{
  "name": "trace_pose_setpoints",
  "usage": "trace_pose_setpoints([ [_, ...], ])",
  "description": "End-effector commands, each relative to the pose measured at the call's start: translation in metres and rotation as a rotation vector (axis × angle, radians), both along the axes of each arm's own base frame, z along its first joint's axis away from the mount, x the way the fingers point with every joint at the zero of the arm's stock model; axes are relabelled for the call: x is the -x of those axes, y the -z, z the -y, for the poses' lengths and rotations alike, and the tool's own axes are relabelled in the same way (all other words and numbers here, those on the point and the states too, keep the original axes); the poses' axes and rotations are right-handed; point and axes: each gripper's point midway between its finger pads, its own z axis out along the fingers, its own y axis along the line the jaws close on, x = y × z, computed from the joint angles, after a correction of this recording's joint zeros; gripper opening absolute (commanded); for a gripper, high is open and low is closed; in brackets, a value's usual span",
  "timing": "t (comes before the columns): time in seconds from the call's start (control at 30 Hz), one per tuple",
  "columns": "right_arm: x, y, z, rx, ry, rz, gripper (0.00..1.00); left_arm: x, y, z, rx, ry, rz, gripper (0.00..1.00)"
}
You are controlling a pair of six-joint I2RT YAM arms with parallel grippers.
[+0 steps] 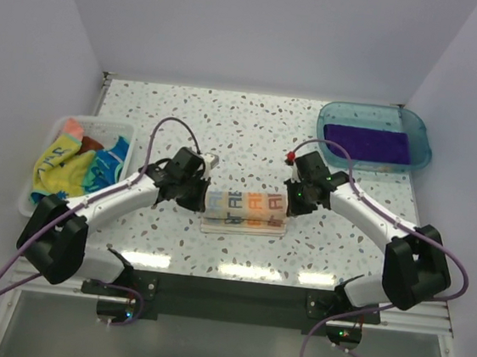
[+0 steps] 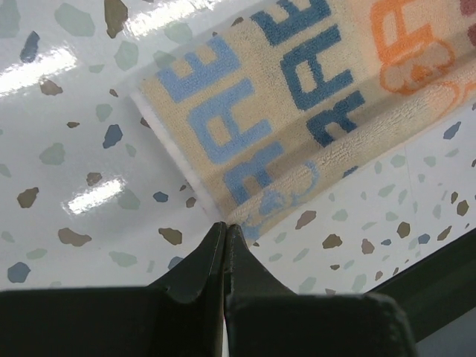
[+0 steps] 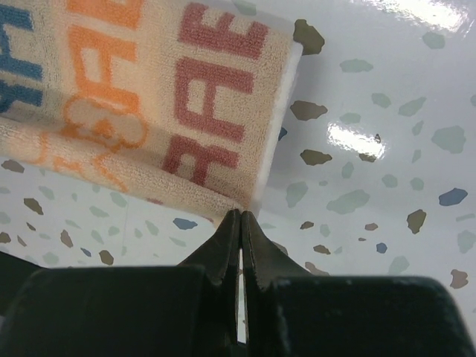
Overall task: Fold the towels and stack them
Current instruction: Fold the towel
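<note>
The white lettered towel (image 1: 244, 206) is pinched at two corners by the closed left hand (image 2: 224, 227) and right hand (image 3: 240, 216), best moved level so edges align.

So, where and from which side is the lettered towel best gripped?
At its two near corners, low from the near side. The lettered towel lies long, left to right, so each end suits one arm. The left claw and right claw are shut on those corners.

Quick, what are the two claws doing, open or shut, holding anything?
Left claw: closed, pinching a corner of the lettered towel.
Right claw: closed, pinching another corner of the same towel.
</note>
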Motion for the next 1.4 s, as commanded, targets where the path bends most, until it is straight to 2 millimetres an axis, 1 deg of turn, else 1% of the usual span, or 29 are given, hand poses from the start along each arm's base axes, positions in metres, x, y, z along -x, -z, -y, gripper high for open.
trace_pose_setpoints([
  [0.0, 0.009, 0.009, 0.015, 0.053, 0.043, -0.027, 0.0, 0.016, 0.01, -0.003, 0.009, -0.002, -0.044, 0.0],
  [0.13, 0.013, 0.024, 0.013, 0.043, 0.058, -0.058, 0.0, 0.025, 0.037, -0.008, -0.008, -0.017, -0.092, 0.01],
  [0.23, 0.015, 0.035, 0.012, 0.042, 0.061, -0.082, 0.0, 0.027, 0.051, -0.012, -0.035, -0.032, -0.116, 0.06],
  [0.27, 0.015, 0.036, 0.011, 0.04, 0.058, -0.083, 0.0, 0.028, 0.053, -0.012, -0.036, -0.034, -0.121, 0.11],
  [0.3, 0.017, 0.037, 0.011, 0.04, 0.057, -0.089, 0.04, 0.029, 0.053, -0.012, -0.034, -0.035, -0.125, 0.14],
  [0.37, 0.02, 0.033, 0.01, 0.025, 0.051, -0.088, 0.08, 0.031, 0.049, -0.011, -0.022, -0.035, -0.121, 0.25],
  [0.4, 0.021, 0.029, 0.01, 0.016, 0.046, -0.086, 0.14, 0.032, 0.047, -0.01, -0.013, -0.033, -0.119, 0.28],
  [0.43, 0.026, 0.024, 0.007, -0.009, 0.034, -0.086, 0.21, 0.034, 0.04, -0.009, 0.001, -0.03, -0.107, 0.4],
  [0.47, 0.028, 0.018, 0.005, -0.026, 0.027, -0.078, 0.23, 0.035, 0.037, -0.009, 0.01, -0.034, -0.101, 0.45],
  [0.5, 0.033, 0.017, 0.005, -0.036, 0.022, -0.085, 0.25, 0.036, 0.027, -0.007, 0.037, -0.037, -0.078, 0.49],
  [0.53, 0.038, 0.015, 0.003, -0.051, 0.016, -0.088, 0.26, 0.042, 0.027, -0.008, 0.045, -0.037, -0.084, 0.53],
  [0.57, 0.043, 0.008, -0.001, -0.089, 0.003, -0.087, 0.27, 0.045, 0.024, -0.007, 0.064, -0.037, -0.082, 0.61],
  [0.6, 0.051, 0.01, 0.0, -0.097, 0.002, -0.105, 0.28, 0.048, 0.012, -0.003, 0.111, -0.041, -0.065, 0.65],
  [0.63, 0.054, 0.009, -0.001, -0.112, 0.002, -0.107, 0.29, 0.052, 0.011, -0.005, 0.123, -0.046, -0.066, 0.68],
  [0.67, 0.06, 0.006, -0.001, -0.131, 0.0, -0.108, 0.31, 0.053, 0.002, -0.002, 0.159, -0.059, -0.048, 0.7],
  [0.77, 0.058, -0.003, -0.001, -0.146, 0.007, -0.073, 0.31, 0.05, -0.013, 0.001, 0.203, -0.08, -0.02, 0.71],
  [0.83, 0.047, -0.019, -0.005, -0.174, 0.017, -0.013, 0.31, 0.041, -0.032, 0.009, 0.244, -0.097, 0.007, 0.71],
  [0.9, 0.034, -0.031, -0.011, -0.205, 0.034, 0.042, 0.3, 0.033, -0.042, 0.017, 0.266, -0.105, 0.017, 0.69],
  [0.93, 0.029, -0.033, -0.013, -0.215, 0.059, 0.057, 0.3, 0.025, -0.054, 0.024, 0.286, -0.1, 0.041, 0.67],
  [0.97, 0.021, -0.036, -0.016, -0.232, 0.071, 0.088, 0.29, 0.02, -0.059, 0.029, 0.299, -0.092, 0.056, 0.64],
  [1.0, 0.017, -0.036, -0.017, -0.237, 0.083, 0.098, 0.29, 0.017, -0.054, 0.034, 0.287, -0.09, 0.042, 0.62],
  [1.07, 0.007, -0.028, -0.019, -0.244, 0.129, 0.111, 0.28, 0.007, -0.061, 0.046, 0.297, -0.079, 0.064, 0.55],
  [1.13, 0.003, -0.02, -0.024, -0.263, 0.166, 0.099, 0.27, 0.004, -0.051, 0.057, 0.272, -0.069, 0.05, 0.5],
  [1.17, 0.001, -0.014, -0.027, -0.283, 0.171, 0.106, 0.27, 0.002, -0.048, 0.062, 0.271, -0.062, 0.052, 0.44],
  [1.2, 0.0, -0.011, -0.028, -0.293, 0.18, 0.1, 0.27, 0.003, -0.036, 0.065, 0.248, -0.059, 0.031, 0.42],
  [1.23, 0.002, -0.006, -0.029, -0.298, 0.192, 0.09, 0.27, 0.005, -0.027, 0.064, 0.229, -0.061, 0.019, 0.39],
  [1.27, 0.005, 0.006, -0.028, -0.293, 0.197, 0.074, 0.27, 0.007, -0.018, 0.065, 0.215, -0.058, 0.012, 0.35],
  [1.3, 0.008, 0.013, -0.027, -0.29, 0.208, 0.06, 0.27, 0.014, 0.001, 0.059, 0.18, -0.065, -0.022, 0.34],
  [1.37, 0.019, 0.032, -0.024, -0.284, 0.206, 0.02, 0.27, 0.018, 0.021, 0.051, 0.14, -0.094, -0.043, 0.29],
])
